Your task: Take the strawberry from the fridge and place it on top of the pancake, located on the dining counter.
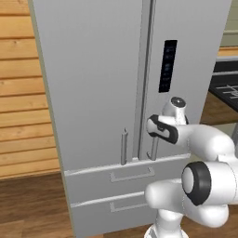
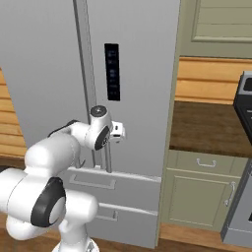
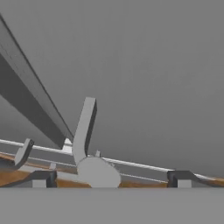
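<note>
The tall light-grey French-door fridge point(image 1: 107, 93) stands with both doors closed, so the strawberry cannot be seen; the pancake and the dining counter cannot be made out either. In the left base view the white arm reaches up from the lower right toward the top of the right door's vertical bar handle point(image 1: 153, 151), while the left door's bar handle point(image 1: 123, 147) stands free beside it, and pale wood-plank wall point(image 1: 21, 93) runs to the fridge's left. The right base view adds what lies on the other side: a dark brown countertop point(image 2: 206, 128) on green-grey base cabinets point(image 2: 204, 192) just right of the fridge, an upper cabinet above it, and the edge of a dark stove point(image 2: 243, 98). Both base views show the two lower drawers point(image 1: 130, 176) with flat pulls and a narrow black panel point(image 2: 112, 72) on the right door; its markings are too small to read. The hand view looks along the two-finger gripper point(image 3: 107, 178), whose dark fingertips point(image 3: 39, 177) stand spread wide apart at the bottom, pinching nothing. Between them rises the upper end of the right door's handle, close to the camera, with the door seam running diagonally at the left.
</note>
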